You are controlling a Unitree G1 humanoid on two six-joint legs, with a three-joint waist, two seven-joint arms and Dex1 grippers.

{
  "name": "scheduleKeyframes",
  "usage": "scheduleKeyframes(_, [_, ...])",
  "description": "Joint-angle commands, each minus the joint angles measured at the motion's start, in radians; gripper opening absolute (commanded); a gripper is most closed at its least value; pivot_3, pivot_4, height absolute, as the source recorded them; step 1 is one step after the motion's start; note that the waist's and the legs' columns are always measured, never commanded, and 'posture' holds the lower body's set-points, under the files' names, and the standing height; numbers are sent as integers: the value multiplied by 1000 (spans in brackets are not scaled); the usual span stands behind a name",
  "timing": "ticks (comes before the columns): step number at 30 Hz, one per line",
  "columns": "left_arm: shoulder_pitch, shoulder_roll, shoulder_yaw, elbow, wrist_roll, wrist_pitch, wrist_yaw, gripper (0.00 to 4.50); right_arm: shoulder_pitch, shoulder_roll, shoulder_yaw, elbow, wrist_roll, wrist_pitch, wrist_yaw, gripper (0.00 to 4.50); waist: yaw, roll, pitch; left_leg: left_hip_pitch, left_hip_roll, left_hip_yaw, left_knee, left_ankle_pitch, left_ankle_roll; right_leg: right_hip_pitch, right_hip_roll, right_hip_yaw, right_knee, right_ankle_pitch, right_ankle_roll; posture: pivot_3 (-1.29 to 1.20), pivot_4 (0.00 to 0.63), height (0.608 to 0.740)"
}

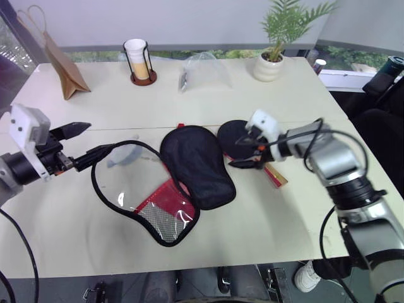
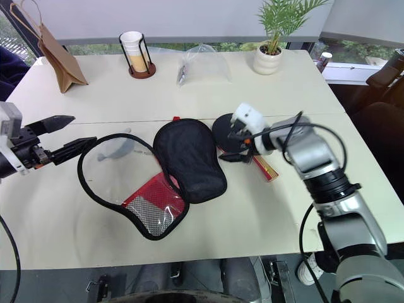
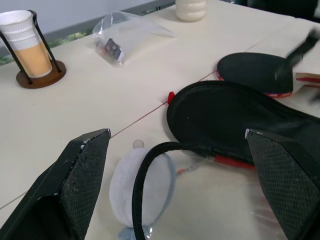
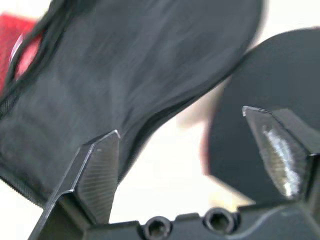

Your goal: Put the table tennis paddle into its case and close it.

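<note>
1. The table tennis paddle (image 1: 237, 134) lies flat on the table (image 1: 265, 214), black face up. Its red-striped handle points toward the near right edge. It sits just to the right of the case, outside it, so the main step is not yet done.

2. The case (image 1: 196, 164) is unzipped and spread open on the table. One black half lies face down toward the paddle. The other half, with the red panel and mesh pocket (image 1: 163, 208), is folded out to the left. This leaves a wide mouth for the bat to slide into.

3. The right hand (image 1: 249, 151) hangs just above the paddle near where blade meets handle. Its fingers are spread apart and hold nothing. In the right wrist view, the two fingers frame the gap between the case's edge and the paddle's face. That suits a pinch on the bat's edge or neck.

4. The left hand (image 1: 85, 140) is at the far left rim of the case, wide open and empty. One finger is close to the black zip edge, though I cannot tell whether it touches. From there it could likely steady the cover.

5. A small grey pouch (image 3: 142, 185) lies under the open rim. A cup holder (image 1: 139, 61), a paper bag (image 1: 63, 63), a clear bag (image 1: 202, 69) and a potted plant (image 1: 274, 44) stand well apart at the back.
</note>
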Motion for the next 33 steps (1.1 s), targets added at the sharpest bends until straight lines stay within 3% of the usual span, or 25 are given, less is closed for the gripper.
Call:
scheduleKeyframes(1, [-32, -9, -23, -10, -1, -25, -1, 4500, 21, -63, -57, -75, 0, 106, -49, 4413, -2, 0, 0, 0, 0, 0, 0, 0, 0, 0, 0, 0, 0, 0, 0, 0, 150, 740])
scheduleKeyframes(7, [-72, -26, -74, 19, 16, -45, -7, 4500, 95, -104, -78, -114, -2, 286, -149, 4413, -6, 0, 0, 0, 0, 1, 0, 0, 0, -1, 0, 1, 0, 0, 0, 0, 150, 740])
scheduleKeyframes(19, [-103, -23, -105, 47, 30, -67, -18, 4500, 204, 8, -74, -142, 21, 438, -334, 4413, -4, -1, 0, 0, 0, 2, 0, 0, 0, -1, 0, 2, 0, 0, 0, 0, 150, 740])
scheduleKeyframes(22, [-93, -28, -101, 38, 30, -69, -15, 4500, 203, 36, -85, -143, 14, 462, -385, 3537, -9, -1, -1, 0, 0, 2, 0, 0, 0, -1, 1, 2, 0, 0, 0, 0, 150, 740])
scheduleKeyframes(28, [-79, -41, -99, 25, 30, -70, -7, 4500, 182, 58, -137, -159, 37, 542, -442, 843, -5, -2, -1, 1, 1, 2, 1, 0, 0, 0, 1, 2, 0, 0, 0, 0, 150, 740])
scheduleKeyframes(33, [-96, -46, -117, 39, 35, -74, -6, 4500, 105, 40, -179, -125, 31, 577, -492, 837, -3, -1, -1, 0, 0, 1, 1, 0, 0, 0, 1, 2, 0, 0, 0, 0, 150, 740])
